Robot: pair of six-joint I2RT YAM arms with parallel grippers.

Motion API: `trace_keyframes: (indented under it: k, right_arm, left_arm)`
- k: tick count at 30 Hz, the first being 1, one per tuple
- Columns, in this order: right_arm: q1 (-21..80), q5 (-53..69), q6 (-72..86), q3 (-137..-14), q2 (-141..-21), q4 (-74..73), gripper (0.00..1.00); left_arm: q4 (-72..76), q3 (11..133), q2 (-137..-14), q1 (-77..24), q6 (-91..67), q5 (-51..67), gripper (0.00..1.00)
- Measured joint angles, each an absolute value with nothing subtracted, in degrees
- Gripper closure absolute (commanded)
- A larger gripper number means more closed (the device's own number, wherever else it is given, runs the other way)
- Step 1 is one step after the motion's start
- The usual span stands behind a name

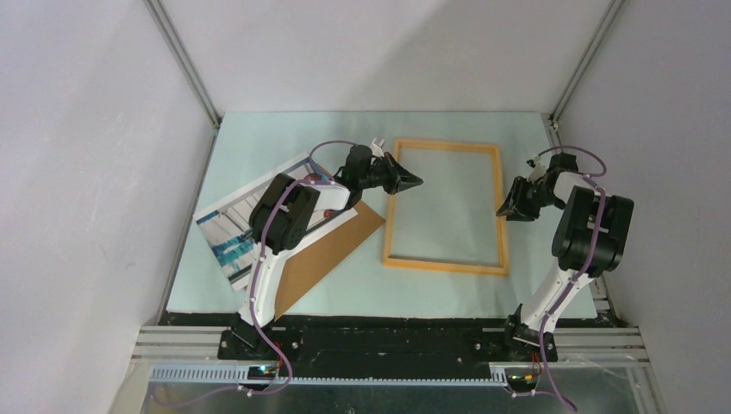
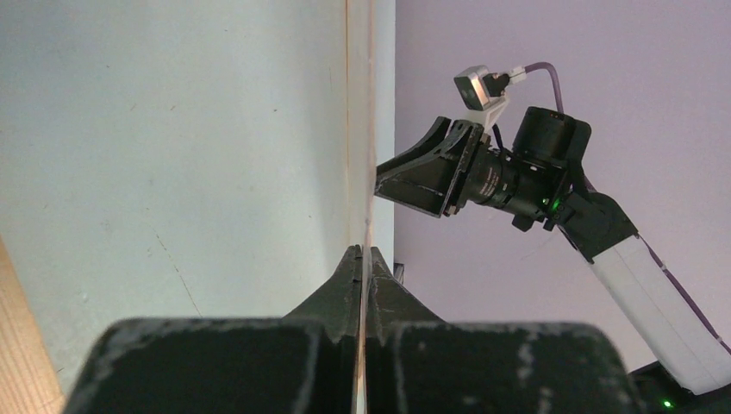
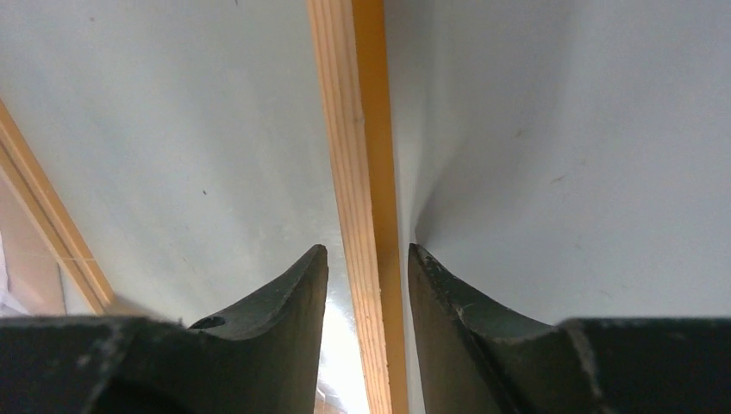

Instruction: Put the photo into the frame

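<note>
The orange-yellow frame (image 1: 444, 266) lies flat on the pale mat at the table's centre. My left gripper (image 1: 417, 183) reaches across the frame's left rail. In the left wrist view its jaws (image 2: 363, 250) are shut on nothing, in line with a thin pale-orange edge that runs on as the frame (image 2: 350, 129) seen edge-on. My right gripper (image 1: 502, 211) straddles the right rail (image 3: 362, 129), open (image 3: 366, 250), with a gap on each side of the wood. The photo (image 1: 226, 226) lies face up at the left, partly hidden under my left arm.
A plain brown backing board (image 1: 332, 250) lies between the photo and the frame, partly under my left arm. The pale mat (image 1: 284, 138) ends at grey enclosure walls with metal corner posts. My right arm (image 2: 517, 172) shows in the left wrist view.
</note>
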State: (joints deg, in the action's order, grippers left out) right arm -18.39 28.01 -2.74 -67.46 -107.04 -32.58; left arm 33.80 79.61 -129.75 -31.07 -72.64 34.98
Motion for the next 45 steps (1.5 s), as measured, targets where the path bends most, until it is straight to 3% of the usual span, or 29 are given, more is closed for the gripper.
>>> trace_keyframes:
  k: [12,21,31,45]
  right_arm:
    - [-18.6,28.5,-2.1,-72.1,-109.5,-32.7,0.58]
    - [-18.6,29.5,-1.7,-73.4,-112.1,-32.8,0.68]
    - [-19.2,31.3,-1.7,-73.7,-112.7,-32.9,0.88]
    - [-19.8,32.4,-2.0,-73.7,-113.0,-33.0,0.95]
  left_arm:
    - [33.8,79.6,-129.8,-31.1,-72.6,35.2,1.00]
    - [33.8,79.6,-129.8,-31.1,-72.5,35.2,1.00]
    - [33.9,79.6,-129.8,-31.1,-73.1,35.3,1.00]
    - [36.6,79.6,-129.3,-31.1,-77.4,36.5,1.00]
